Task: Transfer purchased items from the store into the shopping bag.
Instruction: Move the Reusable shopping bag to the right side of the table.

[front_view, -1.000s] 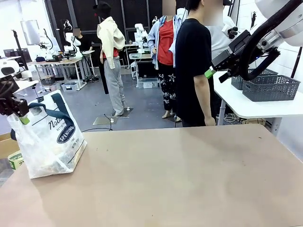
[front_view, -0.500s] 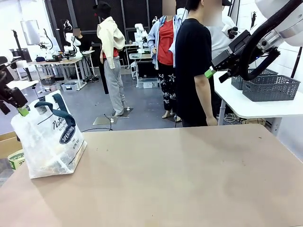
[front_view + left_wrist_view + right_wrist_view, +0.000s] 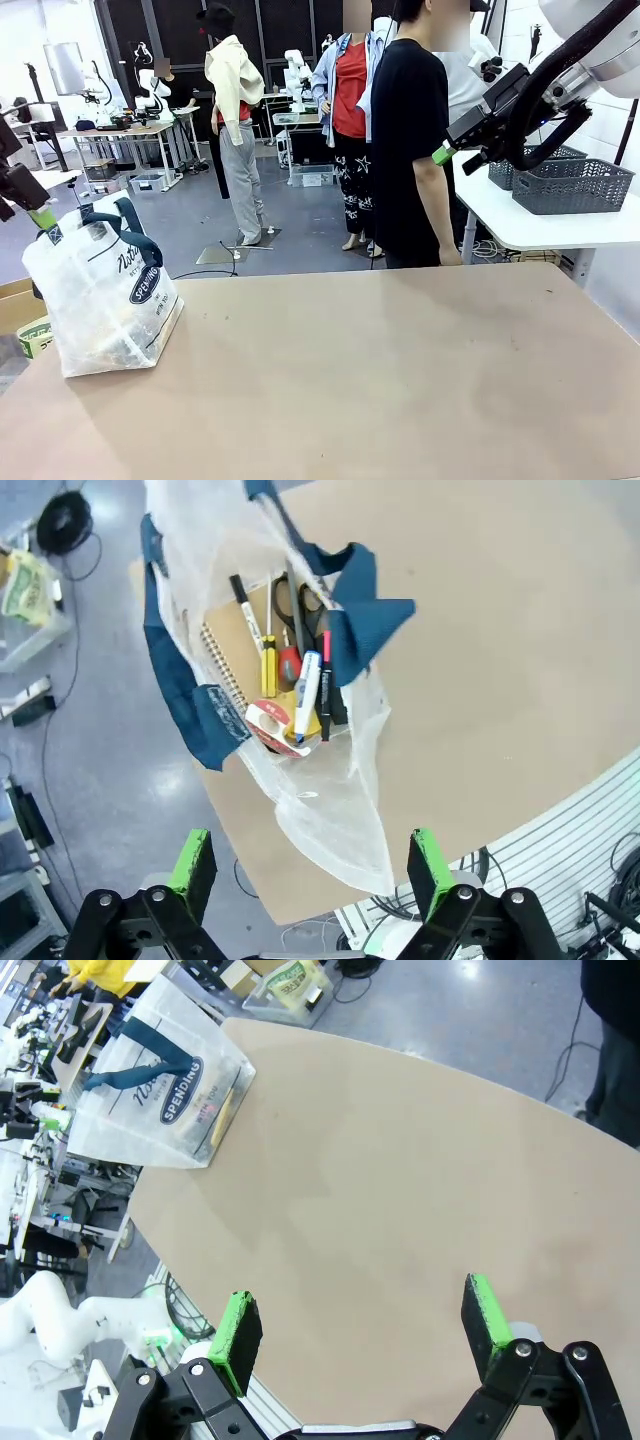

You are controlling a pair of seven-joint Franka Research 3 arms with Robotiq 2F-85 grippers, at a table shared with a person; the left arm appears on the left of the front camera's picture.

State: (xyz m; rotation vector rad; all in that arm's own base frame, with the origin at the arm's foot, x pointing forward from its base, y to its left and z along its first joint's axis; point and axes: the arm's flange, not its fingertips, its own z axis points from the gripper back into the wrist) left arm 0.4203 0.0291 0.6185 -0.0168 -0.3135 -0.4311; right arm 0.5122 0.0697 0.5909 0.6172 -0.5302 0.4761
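Your left gripper (image 3: 305, 865) hangs above the shopping bag (image 3: 100, 295) with its jaws spread wide and nothing between the green pads (image 3: 192, 860). In the front view it sits at the table's (image 3: 380, 380) left edge, just over the bag's navy strap handles (image 3: 135, 238), clear of them.

The bag stands upright on the table's left end, its oval logo facing the camera. From the left wrist view, you can see the purchased items (image 3: 290, 685) inside it: a spiral notebook (image 3: 235, 645), scissors (image 3: 292, 602), a yellow-handled tool (image 3: 268, 665), markers (image 3: 307, 695) and a roll of tape (image 3: 268, 725).

Your right gripper (image 3: 362, 1335) is raised high at the right, jaws fully apart and empty, looking down on bare tabletop. Dark grey lattice baskets (image 3: 570, 185) rest on a white side table (image 3: 520, 225) beyond it. A person in black (image 3: 410, 150) stands at the far side.
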